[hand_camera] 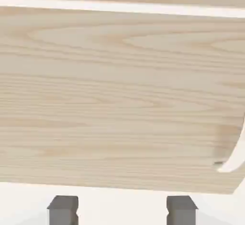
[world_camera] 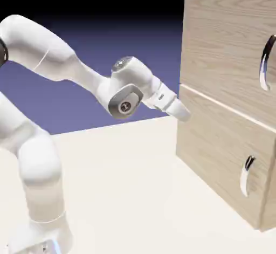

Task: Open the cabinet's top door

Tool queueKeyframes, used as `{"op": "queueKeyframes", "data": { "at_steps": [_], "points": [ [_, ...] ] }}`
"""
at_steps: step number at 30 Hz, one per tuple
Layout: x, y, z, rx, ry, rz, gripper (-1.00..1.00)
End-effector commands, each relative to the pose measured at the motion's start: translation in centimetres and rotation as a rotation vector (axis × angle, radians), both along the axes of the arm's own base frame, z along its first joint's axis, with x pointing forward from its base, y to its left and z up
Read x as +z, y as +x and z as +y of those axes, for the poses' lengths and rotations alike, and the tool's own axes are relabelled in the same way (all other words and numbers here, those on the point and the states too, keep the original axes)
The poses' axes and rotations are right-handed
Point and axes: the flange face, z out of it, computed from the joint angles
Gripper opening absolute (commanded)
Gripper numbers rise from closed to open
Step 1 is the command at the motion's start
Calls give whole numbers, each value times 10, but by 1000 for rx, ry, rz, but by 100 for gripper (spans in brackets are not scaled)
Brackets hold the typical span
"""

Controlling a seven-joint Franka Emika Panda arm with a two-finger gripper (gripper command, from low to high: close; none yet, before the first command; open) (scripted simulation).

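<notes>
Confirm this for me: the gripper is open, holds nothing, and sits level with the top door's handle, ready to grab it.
Not quite. The gripper is open and holds nothing, but it is not level with the top door's handle. In the exterior view it sits lower, near the seam between the top door and the lower panel. The hand view shows mostly the lower panel.
</notes>
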Motion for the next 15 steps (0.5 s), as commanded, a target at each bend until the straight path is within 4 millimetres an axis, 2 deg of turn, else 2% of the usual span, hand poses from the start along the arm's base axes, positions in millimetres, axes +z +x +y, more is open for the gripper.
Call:
{"op": "queueKeyframes", "data": {
  "at_steps": [1, 8, 15],
  "points": [
    [8, 2, 3, 37, -35, -19, 0],
    [61, 9, 16, 275, -292, -153, 0],
    [106, 11, 20, 470, -571, -283, 0]
  ]
}}
